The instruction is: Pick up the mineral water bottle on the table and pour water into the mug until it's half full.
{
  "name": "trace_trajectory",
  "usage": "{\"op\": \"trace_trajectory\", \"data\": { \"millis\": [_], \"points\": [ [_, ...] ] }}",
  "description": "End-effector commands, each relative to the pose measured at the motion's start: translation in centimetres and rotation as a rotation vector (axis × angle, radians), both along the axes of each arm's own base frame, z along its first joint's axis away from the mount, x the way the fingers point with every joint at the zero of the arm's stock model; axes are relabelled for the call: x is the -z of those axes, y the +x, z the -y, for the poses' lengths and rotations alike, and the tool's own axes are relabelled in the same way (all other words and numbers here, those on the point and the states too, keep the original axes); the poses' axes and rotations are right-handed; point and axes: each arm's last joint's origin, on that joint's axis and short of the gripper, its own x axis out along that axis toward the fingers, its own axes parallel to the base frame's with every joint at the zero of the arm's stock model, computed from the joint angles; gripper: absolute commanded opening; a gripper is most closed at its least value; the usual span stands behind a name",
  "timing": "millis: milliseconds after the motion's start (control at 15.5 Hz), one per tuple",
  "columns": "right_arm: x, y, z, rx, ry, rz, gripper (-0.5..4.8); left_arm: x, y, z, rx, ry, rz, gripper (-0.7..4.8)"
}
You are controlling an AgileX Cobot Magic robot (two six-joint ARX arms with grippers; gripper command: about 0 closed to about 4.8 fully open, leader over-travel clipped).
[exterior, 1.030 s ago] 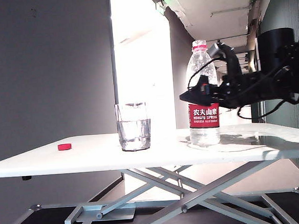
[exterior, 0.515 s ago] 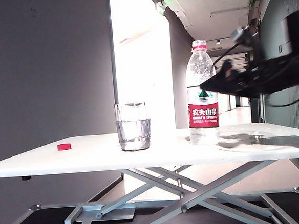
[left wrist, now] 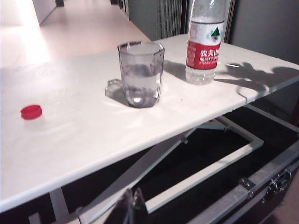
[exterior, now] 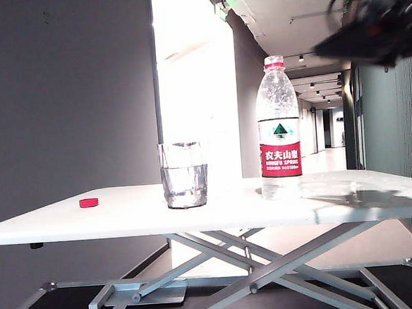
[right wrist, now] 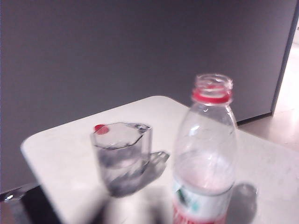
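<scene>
Exterior view: the mineral water bottle (exterior: 278, 127) stands upright and uncapped on the table (exterior: 125, 218), right of centre. The mug (exterior: 184, 174) stands upright to its left, well apart from it, holding water (exterior: 185, 184) to roughly its mid-height. A small red cap (exterior: 89, 202) lies on the tabletop far to the left. The right gripper (exterior: 326, 49) appears as a dark, motion-blurred shape in the upper right, above and to the right of the bottle's mouth and clear of the bottle. Its fingers cannot be resolved through the blur, so their spread cannot be told. The arm's shadow lies on the right part of the tabletop.

Left wrist view: the camera looks across the table from above. The mug (left wrist: 139, 73) stands mid-table, the bottle (left wrist: 204, 41) beyond it toward the right edge, the cap (left wrist: 31, 111) alone on the left. The left gripper (left wrist: 133, 211) shows only as a blurred dark tip under the table edge; whether it is spread or pressed together cannot be told. It touches nothing.

Right wrist view: the camera looks down from above. The bottle (right wrist: 205, 154) is nearest, open mouth and red neck ring visible; the mug (right wrist: 121, 156) stands beyond it, the cap (right wrist: 99, 128) farther still. The right gripper's fingers appear here as dark blurs at the bottom edge.
</scene>
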Motion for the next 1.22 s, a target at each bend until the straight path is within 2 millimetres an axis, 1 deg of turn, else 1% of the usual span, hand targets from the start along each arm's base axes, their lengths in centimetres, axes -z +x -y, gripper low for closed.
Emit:
{"op": "trace_trajectory", "data": {
  "millis": [64, 193, 386, 515, 644, 837, 966, 1030, 1223],
  "points": [
    [-0.5, -3.1, 0.4, 0.121, -0.001, -0.065, -0.06, -0.7, 0.1, -0.1, -0.061, 0.004, 0.073, -0.05],
    [-0.8, -4.8, 0.7, 0.208, -0.004, -0.091, -0.06, -0.9, 0.2, -0.3, -0.124, 0.004, 0.092, -0.05],
    [-0.8, -8.2, 1.2, 0.316, -0.011, -0.027, -0.06, -1.3, 0.3, -0.5, -0.197, 0.001, 0.128, -0.05],
    [-0.3, -10.3, 1.4, 0.355, -0.003, 0.002, -0.06, -1.4, 0.4, -0.7, -0.286, -0.013, 0.127, -0.05],
    [0.6, -12.9, 1.7, 0.410, -0.001, 0.017, -0.06, -1.7, 0.4, -1.0, -0.392, -0.066, 0.140, -0.05],
    [1.4, -15.3, 2.1, 0.493, 0.019, 0.067, -0.06, -2.1, 0.4, -1.0, -0.390, -0.075, 0.180, -0.05],
    [2.1, -16.5, 2.3, 0.544, 0.041, 0.094, -0.06, -2.2, 0.4, -1.0, -0.390, -0.077, 0.192, -0.05],
    [2.3, -16.6, 2.4, 0.568, 0.049, 0.099, -0.06, -2.2, 0.4, -1.0, -0.391, -0.077, 0.191, -0.05],
    [3.3, -16.3, 2.4, 0.595, 0.057, 0.074, -0.06, -2.2, 0.5, -1.3, -0.476, -0.078, 0.194, -0.05]
  ]
}}
